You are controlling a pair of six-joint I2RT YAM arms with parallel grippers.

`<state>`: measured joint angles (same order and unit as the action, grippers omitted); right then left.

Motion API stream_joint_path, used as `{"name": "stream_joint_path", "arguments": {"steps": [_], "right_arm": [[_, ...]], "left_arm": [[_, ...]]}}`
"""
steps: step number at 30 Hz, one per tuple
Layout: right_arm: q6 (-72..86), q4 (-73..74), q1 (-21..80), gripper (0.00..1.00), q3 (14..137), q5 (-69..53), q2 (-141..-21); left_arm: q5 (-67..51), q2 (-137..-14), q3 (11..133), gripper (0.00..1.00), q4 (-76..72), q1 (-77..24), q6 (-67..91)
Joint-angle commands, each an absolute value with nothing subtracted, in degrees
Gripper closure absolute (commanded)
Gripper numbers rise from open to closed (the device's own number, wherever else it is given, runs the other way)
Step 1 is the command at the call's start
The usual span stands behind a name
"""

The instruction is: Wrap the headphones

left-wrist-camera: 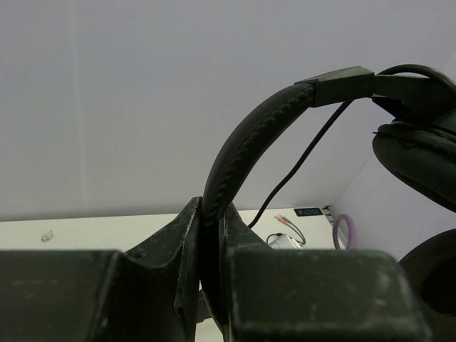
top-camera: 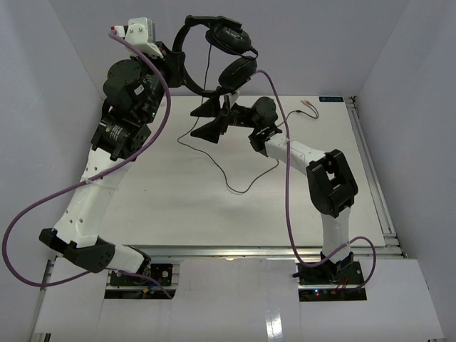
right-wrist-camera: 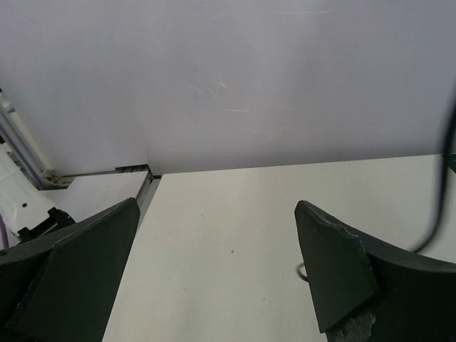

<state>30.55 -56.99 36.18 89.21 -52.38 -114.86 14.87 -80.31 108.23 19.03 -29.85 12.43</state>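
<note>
Headphones (top-camera: pixel 237 71) aloft at twelve o'clock, left gripper (left-wrist-camera: pixel 211 221) pinching headband (left-wrist-camera: pixel 242 142).
Right gripper (right-wrist-camera: pixel 217 242) spread, empty; dangling cable (top-camera: pixel 229 187) could snag it.

There is one set of headphones (top-camera: pixel 229 37), one left hand (top-camera: pixel 173 63), one right hand (top-camera: pixel 208 120), two plugs (top-camera: pixel 308 107) and one table (top-camera: pixel 178 206).

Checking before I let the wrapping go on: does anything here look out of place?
The headphones hang in the air, pinched by the headband in the left claw. Their cable is unwound, trailing in a loose loop over the table, plugs lying near the far right edge. The open right claw holds nothing.
</note>
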Motion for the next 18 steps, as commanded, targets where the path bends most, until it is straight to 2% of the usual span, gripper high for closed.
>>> {"name": "stream_joint_path", "arguments": {"steps": [1, 7, 10, 13, 15, 18], "right_arm": [[36.42, -68.28, 38.28, 0.01, 87.49, -54.88, -114.52], [34.84, -66.8, 38.42, 0.01, 87.06, -56.1, -114.13], [32.13, -66.48, 38.42, 0.11, 85.02, -61.39, -111.91], [24.17, -54.68, 37.71, 0.12, 81.77, -60.64, -107.58], [9.0, -37.82, 36.04, 0.1, 82.66, -54.84, -104.02], [3.07, -27.52, 34.86, 0.08, 84.7, -46.74, -101.84]], "left_arm": [[13.14, -76.9, 108.33, 1.0, 17.05, -30.15, 15.65], [12.66, -75.83, 108.81, 1.0, 17.23, -30.15, 16.23], [13.41, -75.51, 108.65, 1.0, 17.57, -30.15, 15.68], [13.97, -75.23, 108.03, 1.0, 17.67, -30.15, 15.21], [14.33, -74.97, 107.36, 1.0, 17.62, -30.15, 14.86], [14.33, -74.88, 106.97, 1.0, 17.41, -30.15, 15.1]]}}
